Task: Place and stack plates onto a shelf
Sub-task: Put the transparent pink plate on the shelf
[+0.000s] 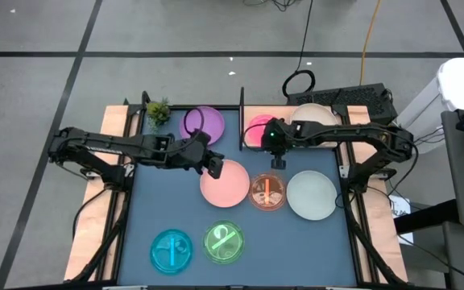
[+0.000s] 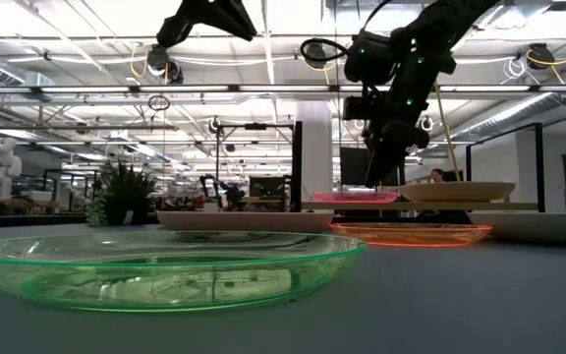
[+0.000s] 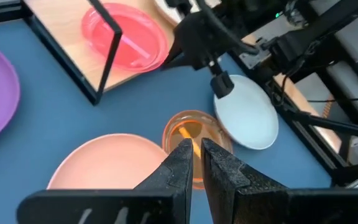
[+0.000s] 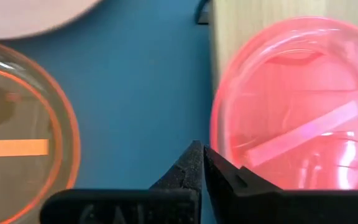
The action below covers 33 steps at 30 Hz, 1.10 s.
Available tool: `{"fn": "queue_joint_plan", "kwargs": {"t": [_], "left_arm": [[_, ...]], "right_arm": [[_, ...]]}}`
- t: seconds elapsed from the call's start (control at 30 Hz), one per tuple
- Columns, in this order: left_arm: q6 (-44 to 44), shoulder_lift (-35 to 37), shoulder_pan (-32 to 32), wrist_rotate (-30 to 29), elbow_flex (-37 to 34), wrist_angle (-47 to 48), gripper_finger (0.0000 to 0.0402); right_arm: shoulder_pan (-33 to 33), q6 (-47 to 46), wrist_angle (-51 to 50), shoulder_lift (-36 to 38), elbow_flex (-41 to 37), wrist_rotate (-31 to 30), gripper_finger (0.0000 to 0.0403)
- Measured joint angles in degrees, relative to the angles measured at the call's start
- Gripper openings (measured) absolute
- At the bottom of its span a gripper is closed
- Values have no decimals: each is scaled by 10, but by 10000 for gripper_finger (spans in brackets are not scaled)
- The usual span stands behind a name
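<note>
My left gripper point(image 1: 214, 167) point(image 3: 196, 154) hangs shut and high over the far edge of the pink plate point(image 1: 225, 185). My right gripper point(image 1: 278, 163) point(image 4: 202, 155) is shut too, pointing down over the blue table beside the shelf's point(image 1: 290, 113) near edge. The magenta plate point(image 1: 256, 129) point(image 4: 297, 106), with a stick in it, and the cream plate point(image 1: 312, 117) lie flat on the shelf. The purple point(image 1: 204, 122), orange-brown point(image 1: 268, 192), mint-white point(image 1: 311, 195), cyan point(image 1: 171, 250) and green point(image 1: 224, 244) plates lie flat on the table.
A thin black upright point(image 1: 242, 121) stands at the shelf's left end, between the purple and magenta plates. A small green plant point(image 1: 158, 111) sits at the table's far left corner. Wooden side rails point(image 1: 111, 209) run along both sides. Bare blue table shows at the near right point(image 1: 312, 250).
</note>
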<state>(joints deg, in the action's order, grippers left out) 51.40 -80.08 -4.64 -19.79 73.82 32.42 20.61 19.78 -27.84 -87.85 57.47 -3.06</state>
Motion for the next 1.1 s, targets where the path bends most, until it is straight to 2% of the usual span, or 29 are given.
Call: {"fn": "queue_joint_plan", "kwargs": {"t": [0.23, 0.4, 0.53, 1.1], "left_arm": [[1, 7, 1, -11, 1, 18, 37], [-3, 12, 1, -15, 1, 20, 37], [-4, 11, 1, -18, 1, 22, 37], [-7, 11, 2, -19, 1, 21, 37]], "right_arm": [[24, 29, 7, 0, 0, 7, 0], [30, 25, 5, 0, 0, 77, 0], [25, 24, 8, -2, -1, 60, 0], [30, 43, 46, -2, -45, 59, 0]]}}
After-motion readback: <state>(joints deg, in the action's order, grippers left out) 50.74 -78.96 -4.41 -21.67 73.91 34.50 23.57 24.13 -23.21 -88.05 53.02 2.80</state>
